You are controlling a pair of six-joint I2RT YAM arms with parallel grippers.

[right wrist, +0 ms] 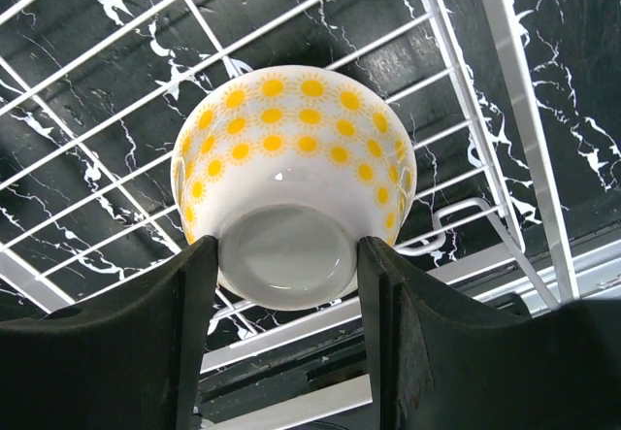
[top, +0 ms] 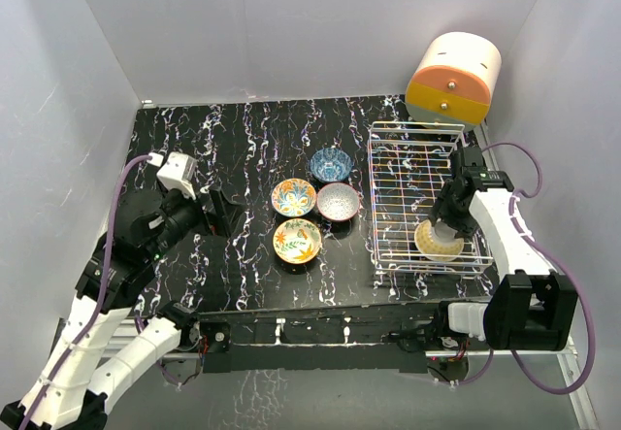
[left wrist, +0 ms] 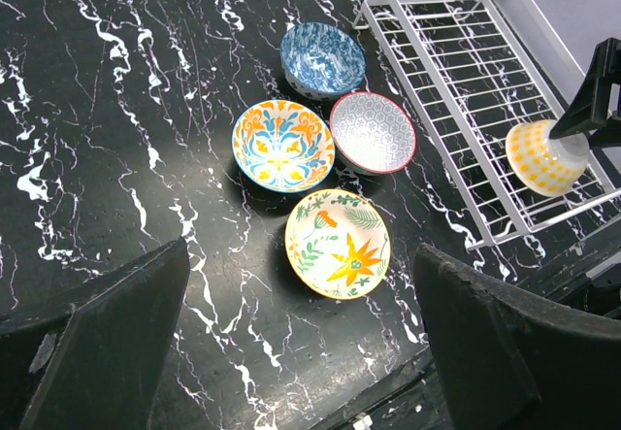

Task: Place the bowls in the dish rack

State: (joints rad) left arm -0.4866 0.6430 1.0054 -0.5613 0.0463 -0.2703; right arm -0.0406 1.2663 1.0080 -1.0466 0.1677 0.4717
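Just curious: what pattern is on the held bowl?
Bowl: yellow suns on white; best in right wrist view.

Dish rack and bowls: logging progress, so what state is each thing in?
Dish rack: one bowl inside.
Yellow bowl: upside down inside rack, gripped.
Right gripper: shut on yellow bowl.
Left gripper: open, empty.
Blue bowl: upright on table.
Orange-blue bowl: upright on table.
Pink-rimmed bowl: upright on table.
Floral bowl: upright on table.
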